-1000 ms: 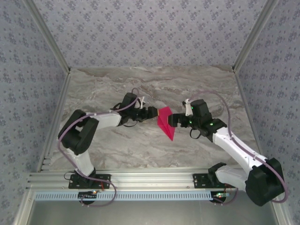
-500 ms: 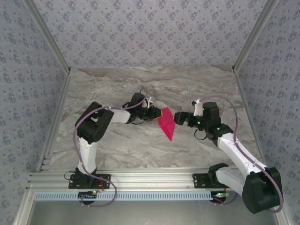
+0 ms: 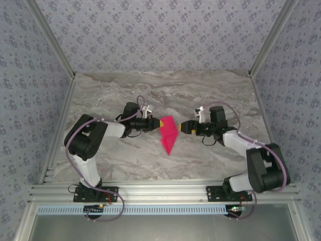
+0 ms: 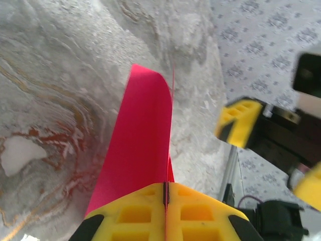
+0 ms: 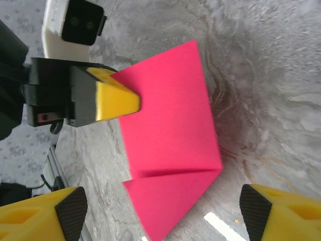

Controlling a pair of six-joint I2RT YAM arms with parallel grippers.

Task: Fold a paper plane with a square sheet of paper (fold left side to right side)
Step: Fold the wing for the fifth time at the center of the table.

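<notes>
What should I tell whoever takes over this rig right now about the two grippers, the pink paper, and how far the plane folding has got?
Left gripper: jaws shut on the far left edge of the pink paper.
Right gripper: jaws open, just right of the paper, not touching it.
Paper: around the middle of the table, between the grippers, point toward the arm bases. Whether it rests on the table is unclear.
Done: the sheet is creased into a kite-like shape, one cross fold showing.
Left: probably the left-over-right fold; it doesn't look like a narrow dart yet.
</notes>
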